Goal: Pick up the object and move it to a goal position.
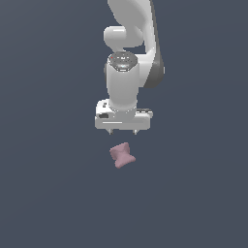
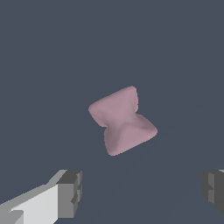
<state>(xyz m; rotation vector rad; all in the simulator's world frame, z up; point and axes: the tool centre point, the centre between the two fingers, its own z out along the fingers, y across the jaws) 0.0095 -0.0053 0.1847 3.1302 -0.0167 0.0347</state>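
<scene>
Lying apart from the wide-spread pincer, the pink object sits free, untouched by its fingers.

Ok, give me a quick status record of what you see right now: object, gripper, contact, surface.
object: dusty-pink block, pinched at the middle like an hourglass, lying on the surface
gripper: white gripper, pointing down, jaws open
fingers: dark pads set wide apart in the wrist view, nothing between them
contact: none; gripper is apart from the block
surface: plain dark grey-blue floor
goal marker: none visible
</scene>
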